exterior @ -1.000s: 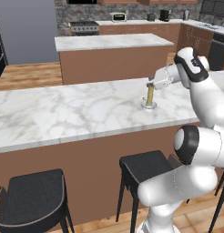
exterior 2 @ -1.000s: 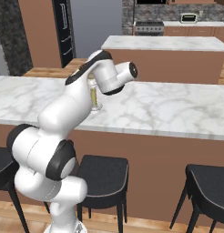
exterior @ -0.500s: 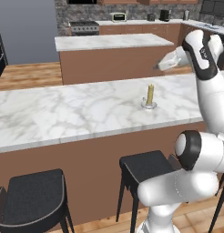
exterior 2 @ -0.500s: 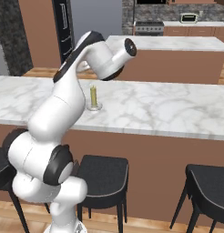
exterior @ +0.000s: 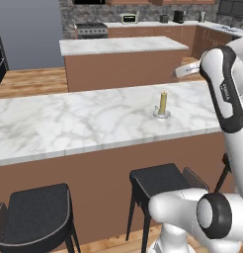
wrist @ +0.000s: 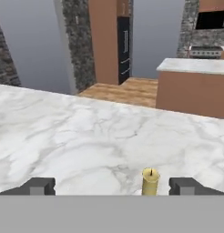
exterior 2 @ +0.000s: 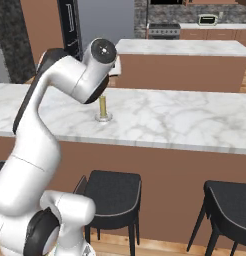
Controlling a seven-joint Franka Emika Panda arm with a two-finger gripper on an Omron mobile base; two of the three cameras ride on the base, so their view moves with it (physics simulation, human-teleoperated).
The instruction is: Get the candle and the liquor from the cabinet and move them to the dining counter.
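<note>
On the dining counter (exterior: 69, 118) the candle (exterior: 163, 103) stands upright, 1 of 2 delivered, gripper (wrist: 111, 186) spread wide and empty above it; lift clear before fetching liquor

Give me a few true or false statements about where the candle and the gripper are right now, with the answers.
1. The candle stands upright on the dining counter. True.
2. The gripper is clamped on the candle. False: it is open and holds nothing.
3. A black bottle stands beside the candle. False: the candle stands alone on that stretch of counter.
4. Black stools stand in front of the counter. True.
5. The candle lies tipped over. False: it is upright on its holder.
</note>
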